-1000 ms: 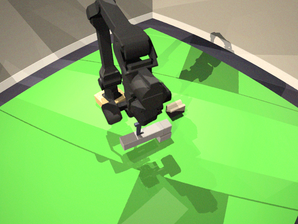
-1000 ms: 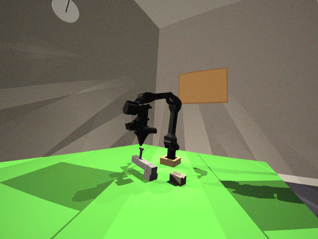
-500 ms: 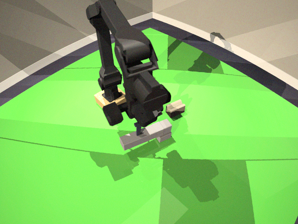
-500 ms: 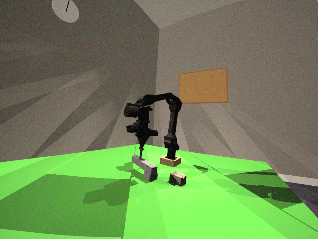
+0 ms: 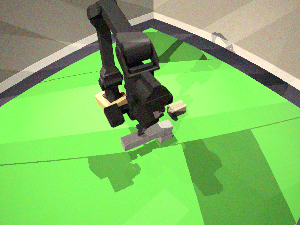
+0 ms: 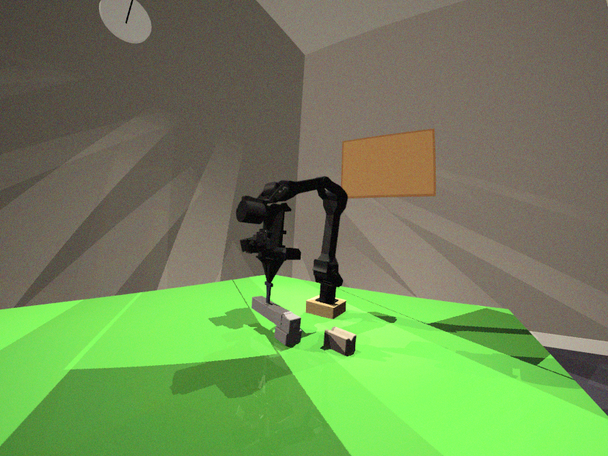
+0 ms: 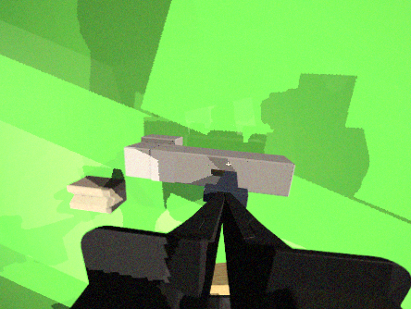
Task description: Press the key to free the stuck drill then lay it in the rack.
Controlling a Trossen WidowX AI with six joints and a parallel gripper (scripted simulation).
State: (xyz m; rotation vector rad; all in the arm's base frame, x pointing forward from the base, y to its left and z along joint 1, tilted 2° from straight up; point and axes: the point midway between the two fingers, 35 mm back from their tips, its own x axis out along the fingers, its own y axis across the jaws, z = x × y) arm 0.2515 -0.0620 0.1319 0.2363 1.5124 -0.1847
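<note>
A dark blue T-shaped key (image 5: 139,131) (image 6: 268,294) (image 7: 230,179) stands upright in the top of a long grey block (image 5: 130,143) (image 6: 262,307) (image 7: 267,174). A short dark slot shows beside its stem in the wrist view. The grey block is raised at one end on a small foot. I cannot make out the drill apart from this block. My gripper (image 6: 268,281) (image 7: 223,198) is shut and empty, pointing down with its tips at the key's crossbar; whether they touch is unclear. The arm hides the tips in the top view. The beige grooved rack (image 5: 178,109) (image 6: 339,340) (image 7: 91,199) stands apart, off the foot end.
The arm rises from a wooden base block (image 5: 99,100) (image 6: 321,309) (image 7: 220,289) behind the grey block. The bright green table top (image 5: 72,193) (image 6: 417,392) (image 7: 231,46) carries broad shadows. An orange board (image 6: 387,164) hangs on the wall.
</note>
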